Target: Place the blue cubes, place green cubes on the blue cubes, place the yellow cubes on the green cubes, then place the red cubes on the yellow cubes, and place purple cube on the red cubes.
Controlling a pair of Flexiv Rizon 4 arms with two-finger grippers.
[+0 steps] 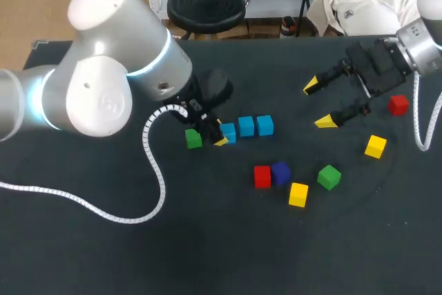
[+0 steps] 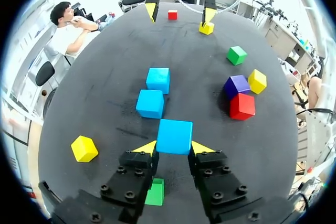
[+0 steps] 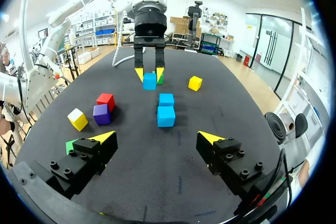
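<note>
While the right gripper (image 1: pixel 318 105) just hangs over the table (image 1: pixel 207 253) with its fingers spread wide and only bare tabletop between them, the left gripper (image 2: pixel 174 149) is clenched on a blue cube (image 2: pixel 174 136), with a yellow tip pressed against each side. Can't tell if that cube is resting on the table or lifted off it.

Going by the head view, with 12 o'clock as the far edge: the gripped cube is the 9 o'clock end of a row of three. The second blue cube (image 1: pixel 246 126) is just beside it at 3 o'clock. The third blue cube (image 1: pixel 264 125) is right up against that one, again at 3 o'clock.

A green cube (image 1: pixel 193 138) sits at 9 o'clock of the gripped cube, and in the left wrist view it's tucked under the gripper body.

At about 5 o'clock from the row, a red cube (image 1: pixel 262 176) and the purple cube (image 1: pixel 280 172) are touching. A yellow cube (image 1: pixel 298 194) is at 4 o'clock of the purple one, and a second green cube (image 1: pixel 329 177) is at 3 o'clock of it.

Near the right gripper, a second yellow cube (image 1: pixel 376 146) is at 4 o'clock and a second red cube (image 1: pixel 397 105) is at 3 o'clock.

A third yellow cube (image 3: pixel 195 83) only shows in the wrist views, beside the left gripper on the side away from the red and purple pair.

All the loose cubes sit directly on the table.
</note>
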